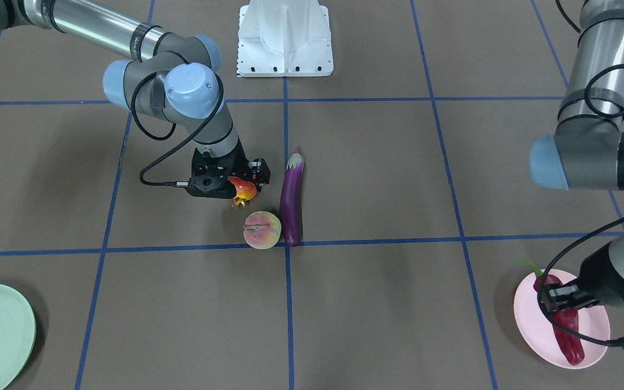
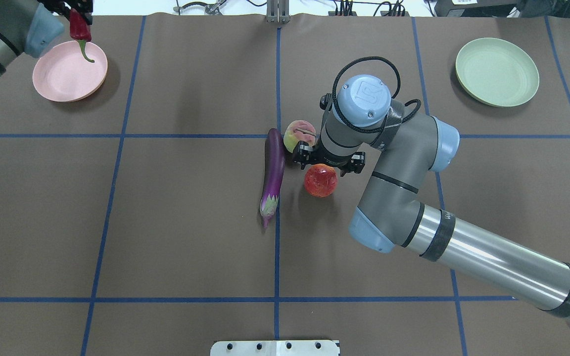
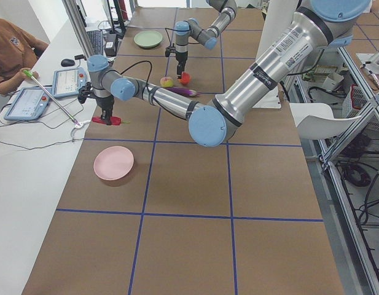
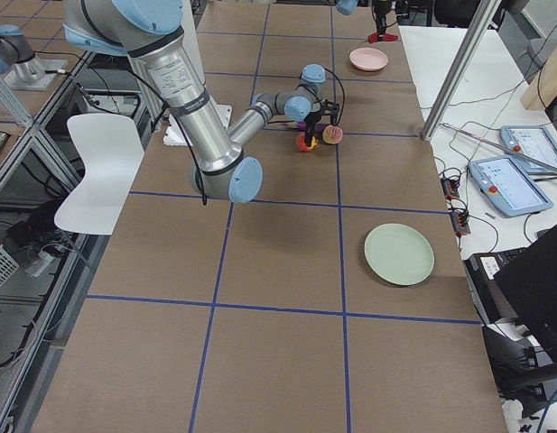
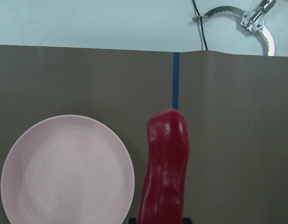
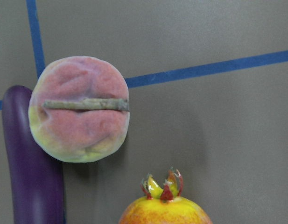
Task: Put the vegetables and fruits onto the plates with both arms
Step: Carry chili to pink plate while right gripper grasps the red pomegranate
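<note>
**A:** How far is the task going?

**B:** Nothing is lying on a plate yet, I think. The chili pepper (image 1: 564, 319) is hanging in the left gripper (image 1: 558, 297), which is pinching it tightly. It is hovering at the rim of the pink plate (image 2: 62, 79), near the far left corner of the bench (image 1: 398, 325).

**A:** And the fruits?

**B:** The pomegranate (image 2: 320, 180) is sitting under the right gripper (image 1: 249, 181), in the middle of the bench. I cannot tell whether the gripper is clamping it, but it is still resting on the bench. The peach (image 1: 262, 229) and the eggplant (image 1: 292, 200) are lying just beside it, seemingly touching each other.

**A:** What is remaining?

**B:** All four placements, in my judgement. The green plate (image 2: 497, 71), near the far right corner, is carrying nothing.
</note>
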Tool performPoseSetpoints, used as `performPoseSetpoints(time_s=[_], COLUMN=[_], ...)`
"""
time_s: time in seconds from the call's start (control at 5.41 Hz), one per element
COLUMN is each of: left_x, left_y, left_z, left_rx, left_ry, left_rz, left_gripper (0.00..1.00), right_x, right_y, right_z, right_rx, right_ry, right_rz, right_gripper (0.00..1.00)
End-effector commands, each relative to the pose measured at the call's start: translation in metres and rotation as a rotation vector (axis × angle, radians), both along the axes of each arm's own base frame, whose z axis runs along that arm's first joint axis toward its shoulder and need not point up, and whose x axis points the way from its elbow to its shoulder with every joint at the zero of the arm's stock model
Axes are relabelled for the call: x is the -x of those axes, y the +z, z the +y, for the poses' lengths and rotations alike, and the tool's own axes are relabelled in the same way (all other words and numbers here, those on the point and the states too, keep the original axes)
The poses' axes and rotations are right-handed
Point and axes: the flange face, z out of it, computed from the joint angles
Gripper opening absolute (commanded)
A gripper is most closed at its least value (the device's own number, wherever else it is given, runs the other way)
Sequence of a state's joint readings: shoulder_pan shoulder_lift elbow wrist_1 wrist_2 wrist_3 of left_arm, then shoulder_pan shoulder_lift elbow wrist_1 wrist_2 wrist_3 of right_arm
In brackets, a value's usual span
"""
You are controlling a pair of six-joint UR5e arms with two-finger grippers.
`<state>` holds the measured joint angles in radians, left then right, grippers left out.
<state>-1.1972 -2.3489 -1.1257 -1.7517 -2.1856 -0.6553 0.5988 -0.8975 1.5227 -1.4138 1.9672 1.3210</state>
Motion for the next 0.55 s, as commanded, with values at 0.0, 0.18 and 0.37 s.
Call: performPoseSetpoints(time_s=[0.0,0.18,0.37], left_x=[0.005,0.005,0.003], left_y=[0.023,0.045,0.067], left_z=[-0.006,-0.011,-0.015], left_rx=[0.005,0.02,0.005], left_ry=[0.026,0.041,0.024], left_rz=[-0.025,-0.046,-0.094], left_gripper=[0.0,0.0,0.0], right_x=[0.012,0.011,0.011], right_y=[0.004,0.004,0.004], right_z=[0.005,0.005,0.004], right_rx=[0.01,0.015,0.038], right_ry=[-0.014,-0.008,0.014], right_rz=[0.012,0.012,0.011], right_gripper=[1.0,0.9,0.45])
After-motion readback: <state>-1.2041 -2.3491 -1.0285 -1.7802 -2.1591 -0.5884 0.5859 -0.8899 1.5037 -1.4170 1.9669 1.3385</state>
